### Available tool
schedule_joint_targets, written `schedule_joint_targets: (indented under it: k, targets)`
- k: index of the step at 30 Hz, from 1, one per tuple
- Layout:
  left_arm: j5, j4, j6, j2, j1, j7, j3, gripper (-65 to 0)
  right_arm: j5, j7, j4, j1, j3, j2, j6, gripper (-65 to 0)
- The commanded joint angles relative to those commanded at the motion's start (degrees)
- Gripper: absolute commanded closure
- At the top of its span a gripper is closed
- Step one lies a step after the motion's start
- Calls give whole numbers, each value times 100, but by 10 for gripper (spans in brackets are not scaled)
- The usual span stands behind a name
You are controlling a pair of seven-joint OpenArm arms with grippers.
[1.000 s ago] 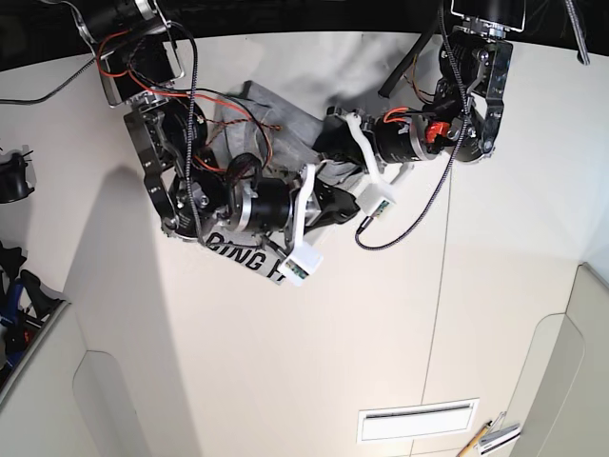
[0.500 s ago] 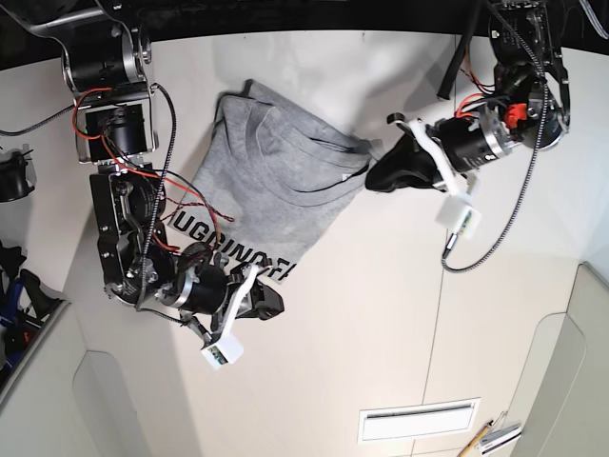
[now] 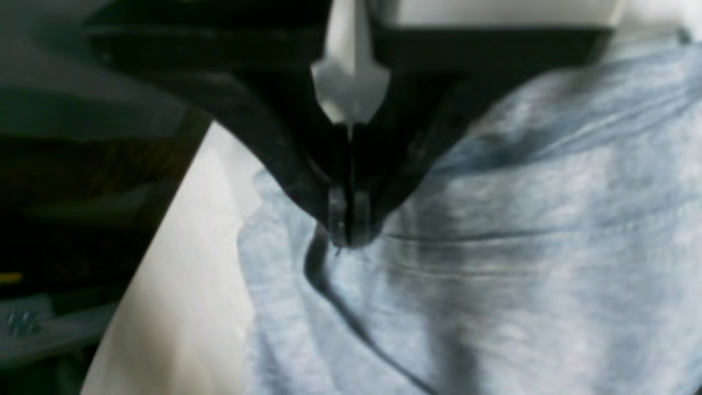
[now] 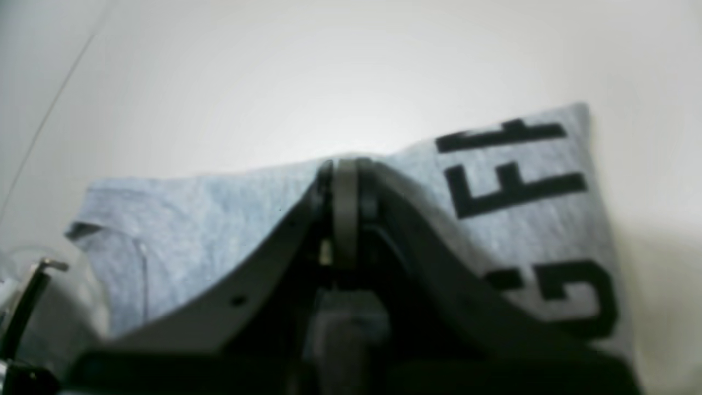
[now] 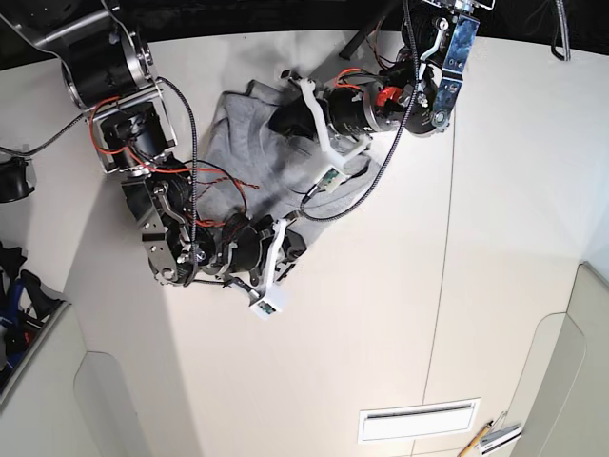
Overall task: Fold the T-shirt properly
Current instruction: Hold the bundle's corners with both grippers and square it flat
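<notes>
White tabletop [image 5: 381, 314] carries the T-shirt [image 5: 249, 157], bunched at upper left. Both the left gripper [image 3: 346, 233] and right gripper [image 4: 343, 170] have jaws pressed together, apparently pinching cloth. If either thin pinch slips, the fold could collapse crooked.

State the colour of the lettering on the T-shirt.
Black, on the light grey T-shirt; clearest in the right wrist view.

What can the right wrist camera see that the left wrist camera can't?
Only the right wrist view shows the bold black letters printed on the T-shirt, with pale table beyond. Only the left wrist view shows plain grey cloth with seams and a dark fold, and no letters. Both show a gripper, right and left, with jaws closed, pinching the grey T-shirt.
</notes>
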Motion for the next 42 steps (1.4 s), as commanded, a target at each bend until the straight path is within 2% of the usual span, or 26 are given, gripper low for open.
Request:
schedule_joint_targets:
  k: [4, 10, 12, 14, 17, 21, 26, 30, 34, 42]
  targets:
    - [378, -470, 0, -2, -92, -7, -192, 0, 192, -142, 4, 0, 0, 219, 2, 0]
    - [393, -590, 0, -48, -267, 175, -1147, 0, 1014, -643, 17, -20, 0, 841, 9, 0]
    - [365, -590, 0, -162, -343, 177, -1329, 0, 1377, -837, 44, -28, 2, 1005, 92, 0]
    - [363, -590, 13, -328, -479, 175, -1399, 0, 1626, -1036, 61, -35, 0, 1097, 96, 0]
    - [389, -590, 168, -516, -787, 168, -1399, 0, 1895, -1220, 92, -101, 2, 1196, 105, 0]
    - [905, -601, 173, -529, -1178, 168, -1399, 0, 2013, -1241, 669, -662, 2, 1335, 109, 0]
    - [960, -605, 190, -579, -1331, 166, -1388, 0, 1895, -1241, 1947, -1709, 2, 1331, 105, 0]
    - [953, -605, 190, -577, -1401, 164, -1388, 0, 1862, -1211, 2566, -2330, 2, 1305, 105, 0]
    - [892, -603, 190, -592, -1423, 168, -1388, 0, 1829, -1213, 2782, -2603, 2, 1128, 105, 0]
    - [885, -603, 192, -595, -1427, 164, -1388, 0, 1794, -1217, 2782, -2601, 2, 752, 103, 0]
